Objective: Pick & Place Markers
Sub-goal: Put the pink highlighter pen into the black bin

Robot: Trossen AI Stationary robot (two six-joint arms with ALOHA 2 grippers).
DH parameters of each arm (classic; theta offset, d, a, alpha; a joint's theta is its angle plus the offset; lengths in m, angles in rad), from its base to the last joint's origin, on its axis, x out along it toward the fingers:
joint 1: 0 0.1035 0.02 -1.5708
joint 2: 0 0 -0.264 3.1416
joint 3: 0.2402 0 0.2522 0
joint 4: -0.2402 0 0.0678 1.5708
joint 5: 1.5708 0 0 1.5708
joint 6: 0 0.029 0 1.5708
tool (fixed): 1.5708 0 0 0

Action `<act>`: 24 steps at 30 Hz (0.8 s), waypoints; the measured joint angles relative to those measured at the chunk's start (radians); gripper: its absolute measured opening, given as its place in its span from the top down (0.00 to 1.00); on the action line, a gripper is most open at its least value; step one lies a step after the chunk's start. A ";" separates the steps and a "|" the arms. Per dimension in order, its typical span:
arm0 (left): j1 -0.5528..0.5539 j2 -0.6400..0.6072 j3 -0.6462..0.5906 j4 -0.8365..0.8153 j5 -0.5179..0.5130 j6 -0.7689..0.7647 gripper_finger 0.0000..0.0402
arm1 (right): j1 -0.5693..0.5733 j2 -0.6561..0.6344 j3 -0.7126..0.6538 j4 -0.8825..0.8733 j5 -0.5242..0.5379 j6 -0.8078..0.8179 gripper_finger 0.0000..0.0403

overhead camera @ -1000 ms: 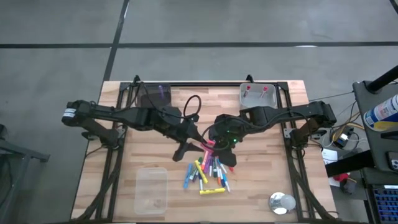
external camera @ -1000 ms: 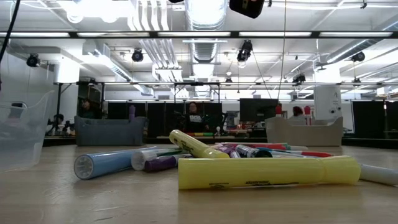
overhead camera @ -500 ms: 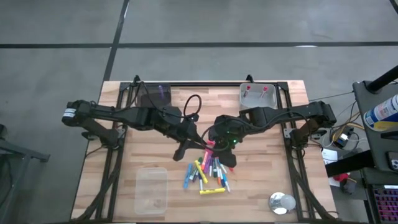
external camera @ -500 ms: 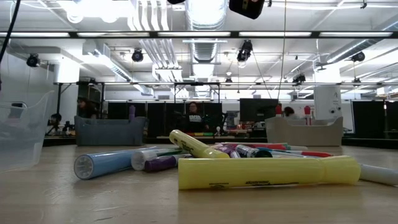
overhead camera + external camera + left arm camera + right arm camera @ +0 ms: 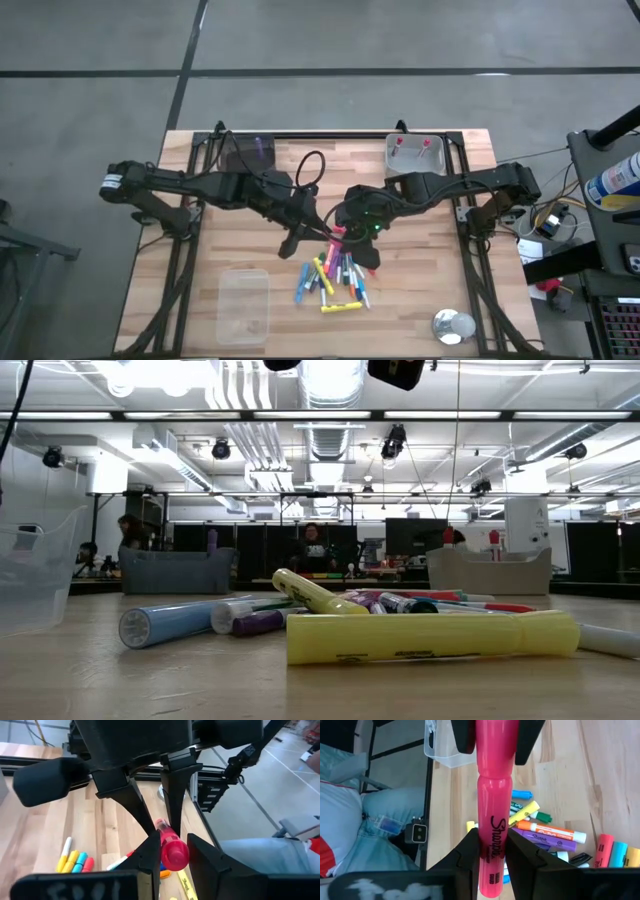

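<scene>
Pink marker (image 5: 490,805) pinched by both right claw (image 5: 489,851) and left claw (image 5: 170,856), above marker pile (image 5: 335,280). Drop risked if released mistimed.

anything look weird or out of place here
One oddity: both pincers grip the same pink marker in mid-air over the table, the right pincer on its body, the left pincer on the other end. The remaining markers just lie in a loose pile.

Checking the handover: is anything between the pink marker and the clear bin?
Nothing visible. The pink marker is held above the table between the left gripper and right gripper. The bare table lies between it and the clear bin; the marker pile lies aside.
</scene>
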State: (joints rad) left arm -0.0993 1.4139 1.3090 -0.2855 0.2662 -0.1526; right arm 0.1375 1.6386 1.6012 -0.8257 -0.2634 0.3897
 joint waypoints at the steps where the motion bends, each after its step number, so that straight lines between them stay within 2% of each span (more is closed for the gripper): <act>1: 0.000 0.000 0.000 0.000 0.011 -0.002 0.80 | 0.000 0.000 0.000 0.001 0.000 0.000 0.83; 18: 0.000 0.003 -0.001 -0.002 0.033 -0.034 0.80 | 0.000 0.000 0.000 0.016 -0.001 0.000 0.83; 24: 0.000 0.003 -0.001 -0.004 0.035 -0.033 0.80 | 0.000 0.000 0.000 0.018 0.000 -0.004 0.77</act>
State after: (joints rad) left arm -0.0994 1.4166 1.3083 -0.2896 0.3015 -0.1856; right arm 0.1375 1.6386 1.6012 -0.8074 -0.2637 0.3856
